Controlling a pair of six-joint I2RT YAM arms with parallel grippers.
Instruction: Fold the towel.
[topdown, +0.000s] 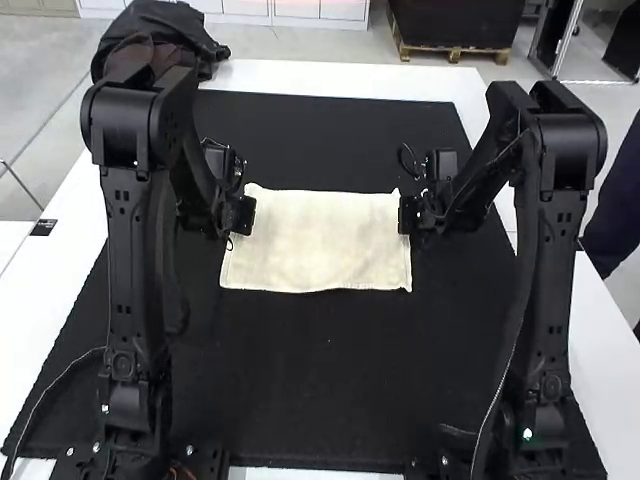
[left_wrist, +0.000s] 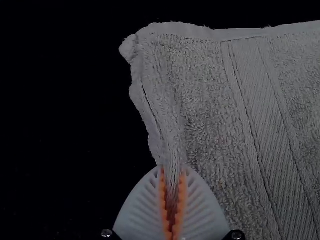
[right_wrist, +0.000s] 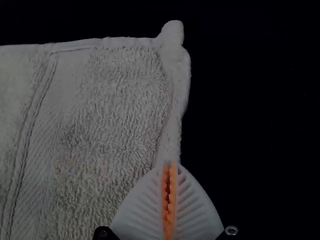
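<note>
While I watch from my station, the high view gives me the towel (topdown: 320, 245) lying flat on the black mat (topdown: 320, 380), between the two grippers, its long sides running across the table (topdown: 350, 78). I cannot tell how many layers it has. My left gripper (topdown: 243, 215) is at the towel's left side edge, a little short of the far left corner, and my right gripper (topdown: 407, 215) is at the opposite side edge, likewise near the far corner.

From the left wrist I can see the towel's side edge gathered into a narrow ridge that runs down between the orange pads (left_wrist: 182, 192), so the left fingers are pinching that edge. The cloth spreads out to the inner side of them, with a smooth woven band crossing the looped pile. The corner, a small rounded nub, sticks out beyond the fingertips.

On the right wrist camera, the pads (right_wrist: 165, 195) are pressed nearly together, with the hem tapering right into the tips; I read that as a thin pinch of the side edge. Here too the towel lies to the inner side, its corner knob standing just past the fingertips.

At the table's far left corner sits a dark bundle (topdown: 155, 30).
</note>
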